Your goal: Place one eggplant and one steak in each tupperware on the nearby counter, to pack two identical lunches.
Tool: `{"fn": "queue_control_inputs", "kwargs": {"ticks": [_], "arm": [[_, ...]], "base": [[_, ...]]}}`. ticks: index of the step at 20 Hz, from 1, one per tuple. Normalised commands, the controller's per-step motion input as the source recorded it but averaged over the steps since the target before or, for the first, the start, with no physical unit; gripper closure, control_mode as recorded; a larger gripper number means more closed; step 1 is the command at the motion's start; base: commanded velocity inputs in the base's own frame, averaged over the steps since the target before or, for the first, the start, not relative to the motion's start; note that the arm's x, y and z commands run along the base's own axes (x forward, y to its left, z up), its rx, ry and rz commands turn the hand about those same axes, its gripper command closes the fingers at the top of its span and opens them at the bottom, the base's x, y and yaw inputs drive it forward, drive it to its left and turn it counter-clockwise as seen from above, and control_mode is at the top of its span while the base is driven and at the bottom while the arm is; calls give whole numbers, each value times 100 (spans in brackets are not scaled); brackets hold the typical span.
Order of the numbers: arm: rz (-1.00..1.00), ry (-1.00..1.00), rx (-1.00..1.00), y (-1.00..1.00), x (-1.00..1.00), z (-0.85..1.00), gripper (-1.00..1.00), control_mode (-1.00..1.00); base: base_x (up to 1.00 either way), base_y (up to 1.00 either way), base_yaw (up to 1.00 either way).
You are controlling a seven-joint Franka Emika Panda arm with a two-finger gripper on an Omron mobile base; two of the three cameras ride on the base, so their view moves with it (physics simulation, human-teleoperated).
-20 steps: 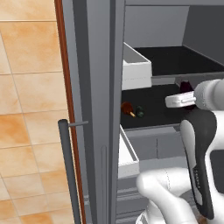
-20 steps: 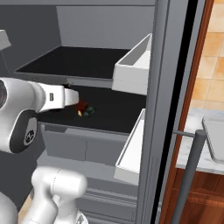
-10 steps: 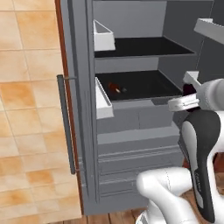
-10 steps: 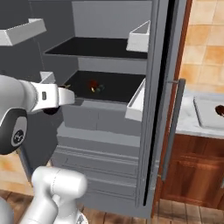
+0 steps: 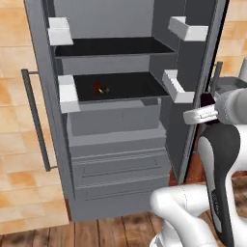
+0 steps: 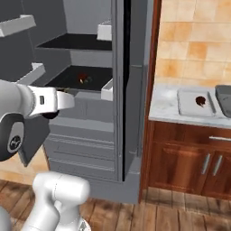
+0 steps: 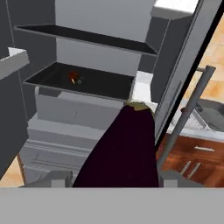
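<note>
Gripping eggplant (image 7: 122, 153), hand (image 7: 116, 177) farther from fridge (image 5: 116, 130)

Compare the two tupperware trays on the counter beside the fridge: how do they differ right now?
The pale tupperware is grey-white; the dark tupperware is dark grey. The pale one already holds a reddish-brown steak; what the dark one holds cannot be told, since the picture's edge cuts it off. The pale tray sits nearer the fridge; the dark tray lies further along the counter. Both are shallow, round-cornered and lie flat on the counter.
</note>
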Motion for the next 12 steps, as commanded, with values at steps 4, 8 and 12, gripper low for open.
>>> {"fn": "queue_control_inputs", "kwargs": {"ticks": [4,8,12], "arm": [[0,0,0,0,0,0,100,100],[0,0,0,0,0,0,100,100],[0,0,0,0,0,0,100,100]], "base": [[0,-100,0],[0,-100,0],[0,-100,0]]}}
